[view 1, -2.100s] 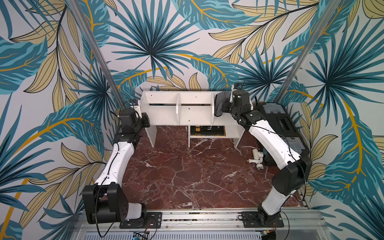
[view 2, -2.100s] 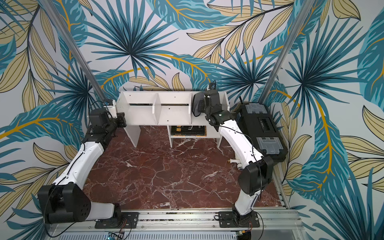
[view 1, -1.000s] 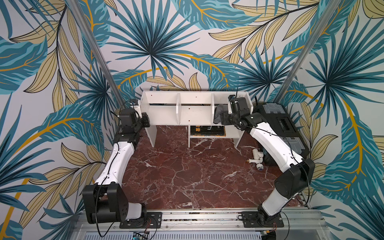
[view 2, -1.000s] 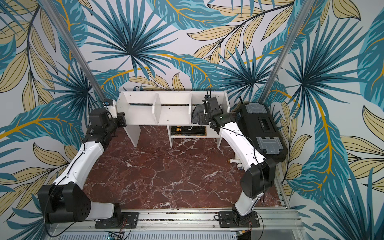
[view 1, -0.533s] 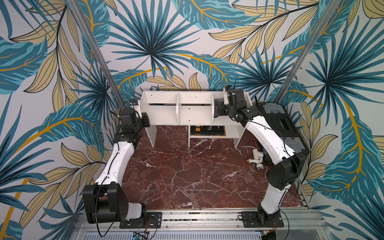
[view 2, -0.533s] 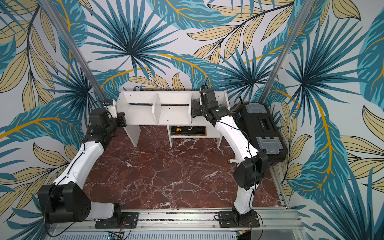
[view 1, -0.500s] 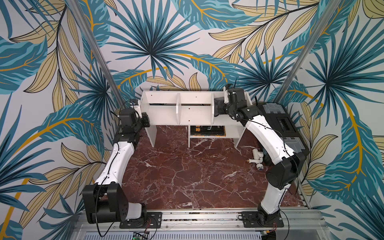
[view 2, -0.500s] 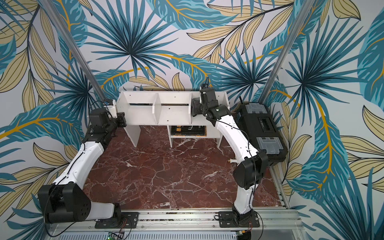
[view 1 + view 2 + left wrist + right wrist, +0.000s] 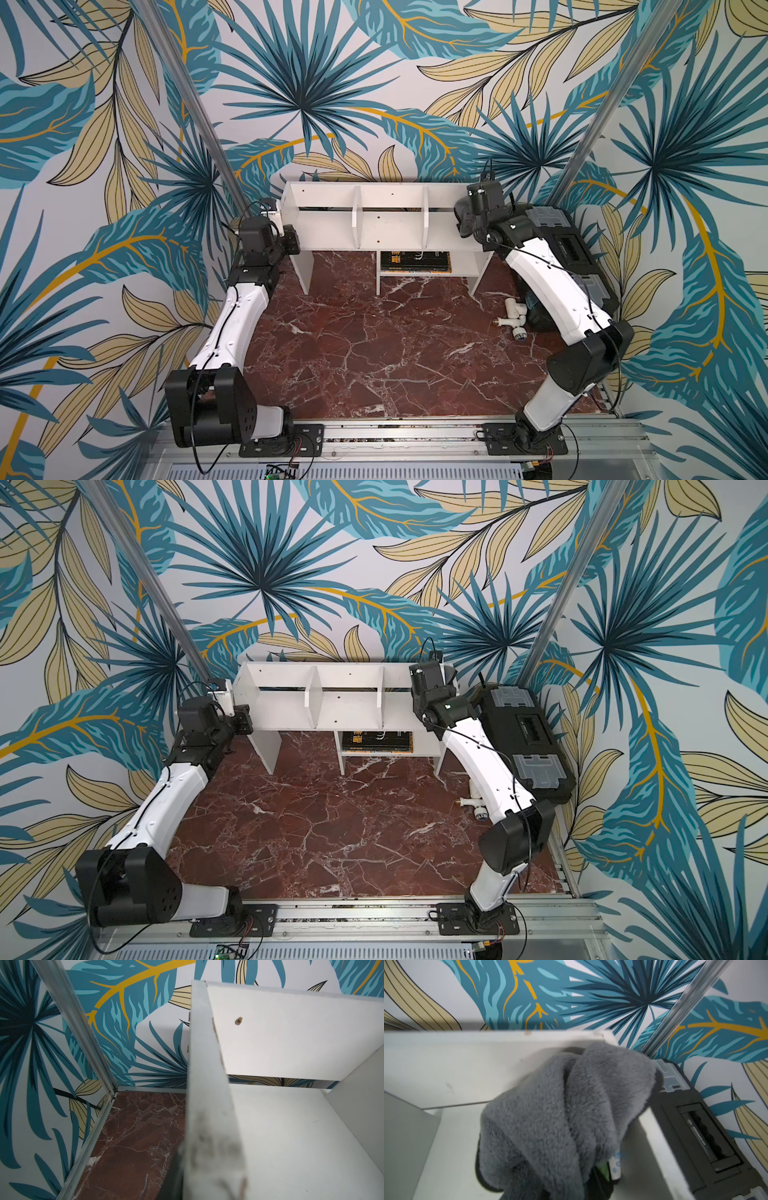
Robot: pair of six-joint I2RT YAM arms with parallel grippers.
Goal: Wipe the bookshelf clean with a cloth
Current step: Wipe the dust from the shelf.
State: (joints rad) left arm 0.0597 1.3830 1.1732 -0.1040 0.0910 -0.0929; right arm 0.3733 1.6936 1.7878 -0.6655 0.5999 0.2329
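Cloth [image 9: 566, 1105] isn't at the near edge of the surface [image 9: 374, 353]; only the arm bases sit there. Mid-depth, near the right edge: pipe fitting [image 9: 513, 318], with the toolbox [image 9: 528, 729] along that edge. Neither looks in the way.

Bookshelf [image 9: 390, 232] stands along the far edge, long axis left-right. Left claw [image 9: 292, 241] is closed on its left end panel, probably bracing it. Right claw [image 9: 471, 222] is closed on the cloth, which is bunched and draped over the claw. It sits inside the right compartment, by the right end panel. Contact with the back board is too blurred to tell.

Key relation: the middle and left compartments lie to the right claw's left, along the long axis. Right arm is nearer and has the cloth. My guess for the next stroke: leftward, clearing the divider.
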